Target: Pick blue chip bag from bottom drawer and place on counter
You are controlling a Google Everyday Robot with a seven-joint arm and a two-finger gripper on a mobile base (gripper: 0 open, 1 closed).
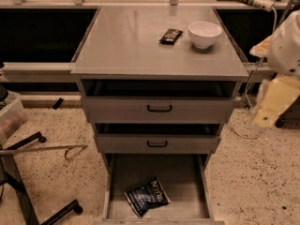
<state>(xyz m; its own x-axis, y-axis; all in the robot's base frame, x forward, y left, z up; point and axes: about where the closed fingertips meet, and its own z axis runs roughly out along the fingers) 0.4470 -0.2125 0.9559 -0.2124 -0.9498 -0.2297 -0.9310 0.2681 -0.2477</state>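
Observation:
The blue chip bag (147, 197) lies flat on the floor of the open bottom drawer (183, 177), towards its front left. The counter (131, 41) is the grey top of the cabinet above it. My arm hangs at the right edge of the view, beside the cabinet, and its lower end with the gripper (263, 118) is level with the upper drawers. The gripper is well away from the bag and holds nothing that shows.
A white bowl (204, 33) and a small black snack packet (170, 35) sit at the counter's back right. Two shallower drawers with black handles (159, 108) are partly open. A black stand leg (28, 191) and a plastic bin (10, 116) are at the left.

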